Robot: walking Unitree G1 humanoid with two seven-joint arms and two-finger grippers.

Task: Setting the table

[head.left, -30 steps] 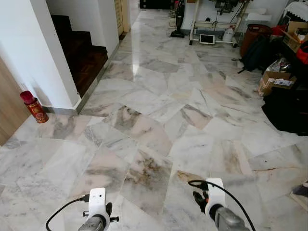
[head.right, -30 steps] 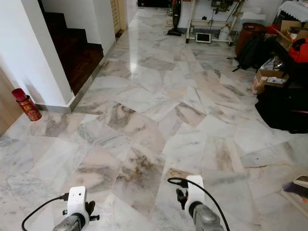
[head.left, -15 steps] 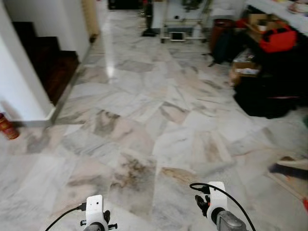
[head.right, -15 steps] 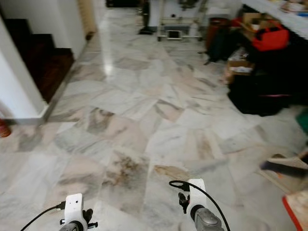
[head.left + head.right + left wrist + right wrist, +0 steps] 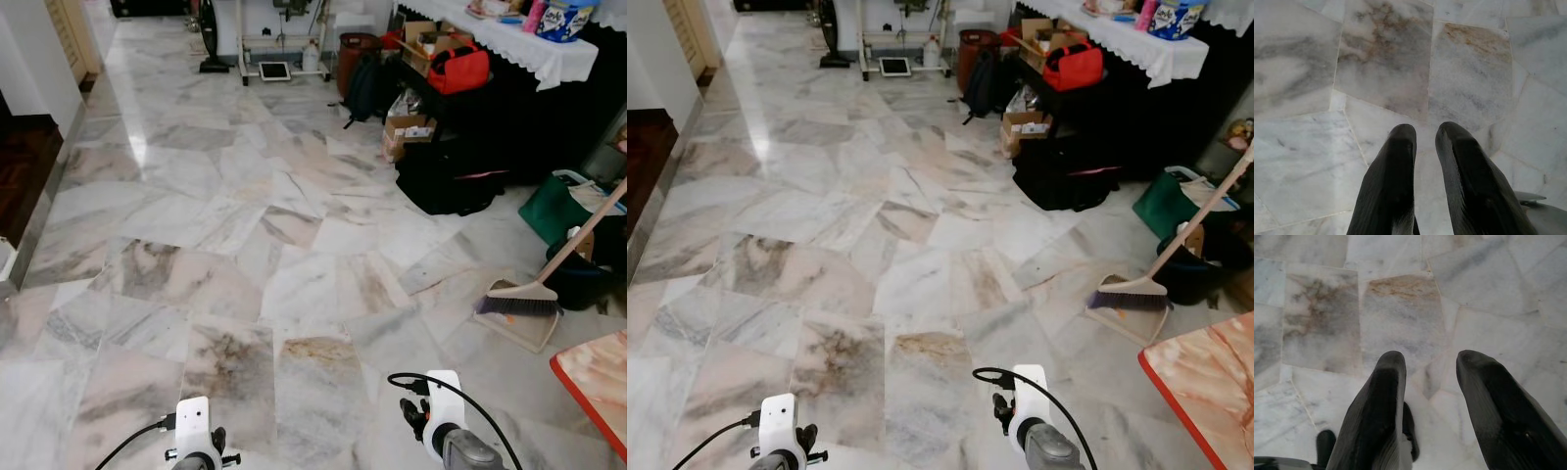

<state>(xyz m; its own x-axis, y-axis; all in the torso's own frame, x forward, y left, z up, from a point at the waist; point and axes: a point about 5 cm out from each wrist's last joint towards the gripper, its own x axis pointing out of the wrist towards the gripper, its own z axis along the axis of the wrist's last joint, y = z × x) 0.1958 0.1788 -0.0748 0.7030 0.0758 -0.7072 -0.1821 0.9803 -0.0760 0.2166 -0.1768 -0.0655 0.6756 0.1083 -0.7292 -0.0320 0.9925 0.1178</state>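
A table corner [image 5: 600, 384] with a pinkish marble top and a red-orange edge enters at the lower right. Nothing to set it with is in sight. Both arms are held low in front of me over the marble floor [image 5: 294, 255]. My left gripper [image 5: 1425, 131] points down at the floor tiles, its fingers a narrow gap apart and empty. My right gripper [image 5: 1431, 360] is open wider, also empty, above a brown-veined tile.
A broom [image 5: 529, 294] leans over a dustpan on the right, beside a green bag [image 5: 551, 208] and a dark bucket. Black bags [image 5: 451, 176], a cardboard box [image 5: 407, 127] and a red bag [image 5: 460, 69] crowd a cloth-covered table [image 5: 509, 39]. Dark stairs [image 5: 20, 162] stand at left.
The camera has swung to the right: the stairs and red can slid off to the left, and the broom, green bag and table corner came into view. Both arms keep their pose.
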